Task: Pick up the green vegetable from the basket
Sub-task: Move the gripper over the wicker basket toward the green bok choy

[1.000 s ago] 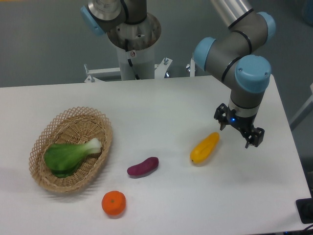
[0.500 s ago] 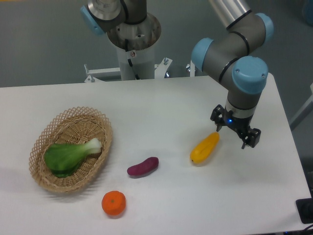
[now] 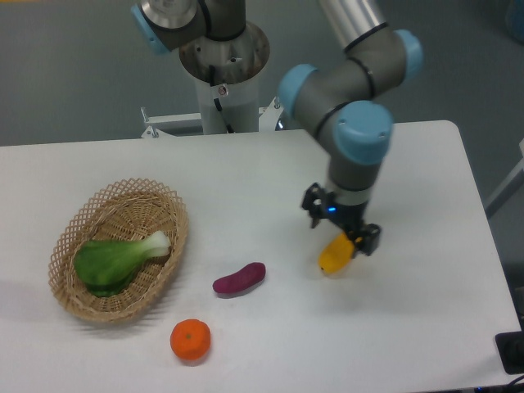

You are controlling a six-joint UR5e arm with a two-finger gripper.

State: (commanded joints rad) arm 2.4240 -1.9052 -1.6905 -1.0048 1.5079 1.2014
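The bok choy-like green vegetable with broad dark leaves and a short white stalk point(image 3: 115, 261) lies inside the shallow oval wicker basket of light tan lattice point(image 3: 82, 223) at the left of the frame, its leaves toward the lower left and its white stalk end pointing to the upper right, near the basket's right rim. The basket rests on the white bench point(image 3: 229, 180).

The grey arm with light blue joint caps point(image 3: 352, 106) reaches down from the top centre, and its black two-finger gripper point(image 3: 341, 228) hangs at centre right, well apart from the basket. Its jaws stand apart and hold nothing. They sit directly over the upper end of the yellow elongated vegetable point(image 3: 333, 256), hiding part of it.

Between gripper and basket, the small purple vegetable point(image 3: 239, 279) lies on the bench at lower centre. The round orange fruit point(image 3: 190, 340) sits below it to the left, near the basket's lower right edge.
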